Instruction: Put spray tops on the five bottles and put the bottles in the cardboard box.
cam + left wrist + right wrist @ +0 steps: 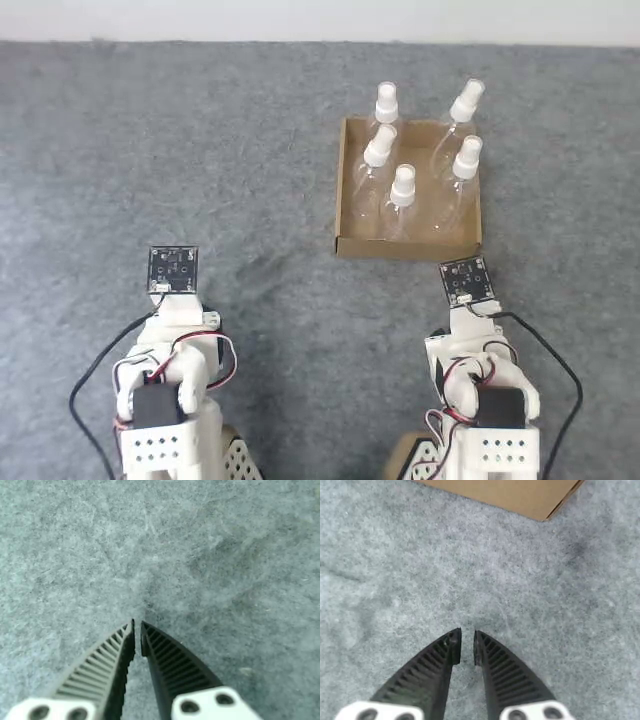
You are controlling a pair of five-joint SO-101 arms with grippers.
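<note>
Resting Clear, Packing Apparently Done

Found all five bottles [402, 205] upright inside the cardboard box [408, 247], spray tops [403, 182] fitted. Saw left gripper [137, 625] and right gripper [466, 637] parked over grey carpet [200, 150], right one near the box, both pinched narrow, holding nothing; judged idle for want of anything left to pack.

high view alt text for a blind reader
Five clear bottles, each with a white spray top, stand in a cardboard box on a grey table. The left arm and right arm sit at the lower edge, the right just short of the box.
</note>
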